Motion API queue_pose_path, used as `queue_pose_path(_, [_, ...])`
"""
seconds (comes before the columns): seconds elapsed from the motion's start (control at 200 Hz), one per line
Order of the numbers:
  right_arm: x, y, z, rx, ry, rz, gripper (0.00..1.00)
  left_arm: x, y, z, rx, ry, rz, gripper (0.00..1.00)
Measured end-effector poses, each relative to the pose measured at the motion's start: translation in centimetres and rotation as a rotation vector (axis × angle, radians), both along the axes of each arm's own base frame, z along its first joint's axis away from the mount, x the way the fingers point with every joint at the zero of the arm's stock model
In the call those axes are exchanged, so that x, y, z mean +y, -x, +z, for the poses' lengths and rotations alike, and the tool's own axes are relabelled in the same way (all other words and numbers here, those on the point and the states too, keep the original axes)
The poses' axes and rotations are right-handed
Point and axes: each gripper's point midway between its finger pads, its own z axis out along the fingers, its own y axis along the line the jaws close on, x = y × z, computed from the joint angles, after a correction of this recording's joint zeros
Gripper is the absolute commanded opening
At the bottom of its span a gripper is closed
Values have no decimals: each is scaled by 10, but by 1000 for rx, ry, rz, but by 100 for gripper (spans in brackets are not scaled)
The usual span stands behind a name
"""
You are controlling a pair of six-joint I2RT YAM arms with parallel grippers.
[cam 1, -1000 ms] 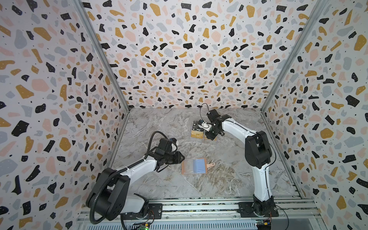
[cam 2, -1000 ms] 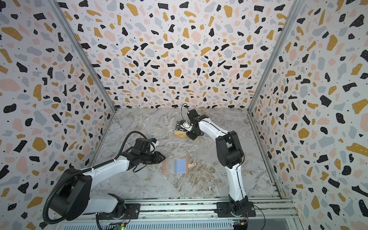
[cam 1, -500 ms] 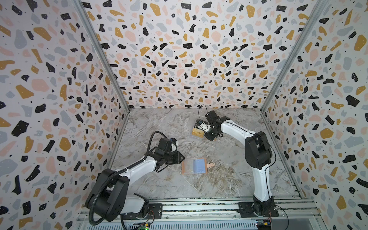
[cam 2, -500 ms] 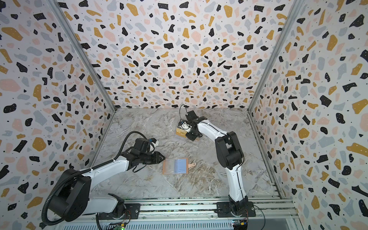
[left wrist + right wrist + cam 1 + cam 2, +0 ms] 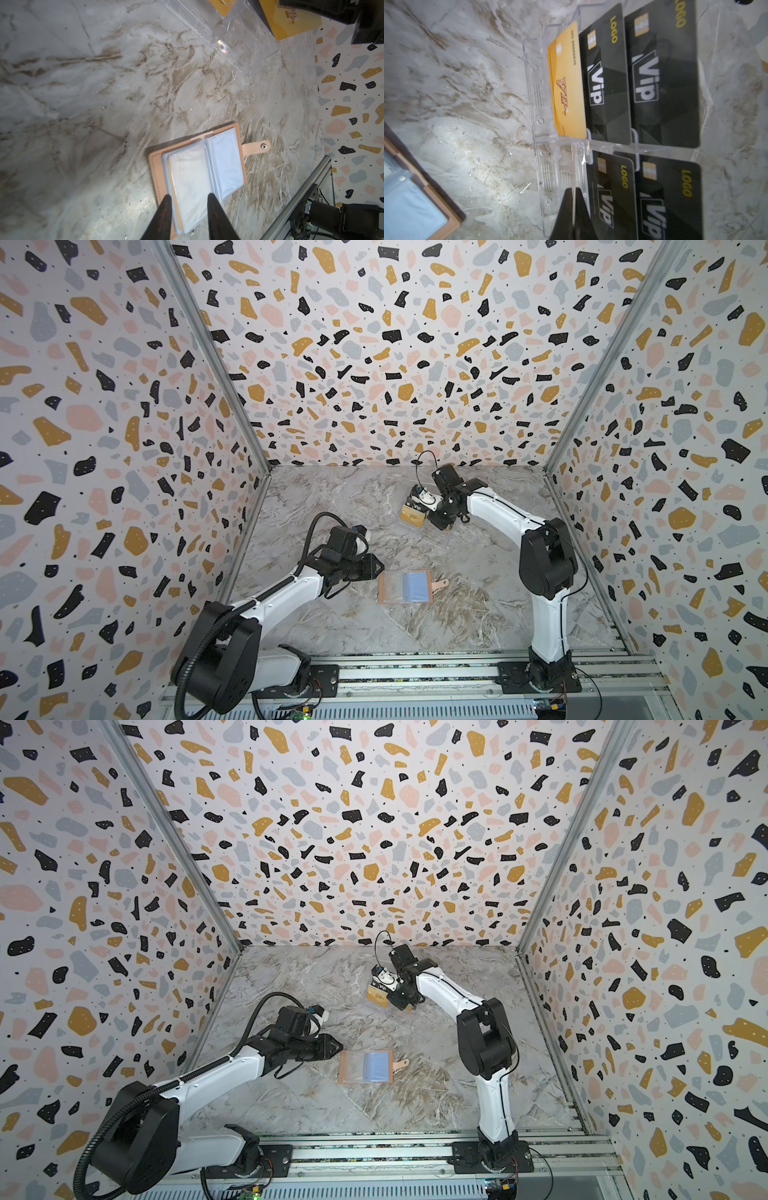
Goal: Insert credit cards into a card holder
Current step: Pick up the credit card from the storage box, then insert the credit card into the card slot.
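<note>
Credit card [image 5: 566,83] marked "VIP"; black cards [image 5: 608,83] marked "Vip", "LOGO"

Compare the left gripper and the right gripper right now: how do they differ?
The left gripper has its jaws apart; the right gripper has them shut on a thin gold-yellow plastic card, seen edge-on from its wrist. The left gripper sits at the edge of the open salmon-pink leather-like card holder; the right gripper is at the clear acrylic tiered stand. Both have dark tapered jaws.
</note>
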Motion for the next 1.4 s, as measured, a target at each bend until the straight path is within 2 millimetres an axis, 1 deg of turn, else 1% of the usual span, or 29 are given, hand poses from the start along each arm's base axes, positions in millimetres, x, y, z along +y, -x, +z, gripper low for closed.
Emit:
queue_pose_path(0.18, [5,2,20,-16,-58,-17,0,4,-1,0,-5,-20,17,32])
queue_pose_path(0.285, [16,8,37,0,-175,-52,0,7,-4,-1,-8,-34,39,31])
queue_pose_path(0.34, [22,19,46,17,-258,-72,0,9,-5,-2,-14,-54,57,31])
queue_pose_path(0.375, [25,30,50,37,-310,-88,0,10,-6,-3,-21,-71,69,31])
queue_pose_path(0.415, [28,44,54,63,-373,-109,0,10,-6,-5,-31,-91,73,30])
queue_pose_path(0.461, [31,65,58,101,-457,-134,0,8,-5,-5,-44,-115,73,30])
queue_pose_path(0.506, [32,82,59,138,-526,-158,0,6,-3,-5,-57,-134,69,29])
queue_pose_path(0.571, [34,107,55,213,-624,-197,0,4,-1,-2,-84,-151,65,29])
queue_pose_path(0.616, [38,123,47,273,-670,-220,0,1,1,2,-104,-152,61,28])
queue_pose_path(0.686, [46,143,30,365,-716,-255,0,-2,4,7,-129,-142,52,27])
queue_pose_path(0.766, [54,166,5,466,-752,-293,0,-7,8,9,-149,-124,43,26])
queue_pose_path(0.856, [58,191,-21,549,-775,-345,0,-10,11,4,-150,-107,42,23])
queue_pose_path(0.931, [59,209,-35,603,-810,-380,0,-13,15,-2,-133,-90,40,20])
queue_pose_path(0.991, [59,213,-41,630,-844,-409,0,-16,16,-7,-122,-84,33,16])
queue_pose_path(1.061, [62,210,-44,642,-883,-436,0,-20,16,-11,-117,-83,25,11])
queue_pose_path(1.186, [65,203,-40,638,-944,-464,0,-25,17,-24,-92,-98,11,6])
queue_pose_path(1.311, [66,194,-33,631,-995,-480,0,-26,19,-41,-43,-120,6,5])
queue_pose_path(1.397, [65,191,-37,645,-1002,-504,0,-26,20,-48,-24,-130,2,5])
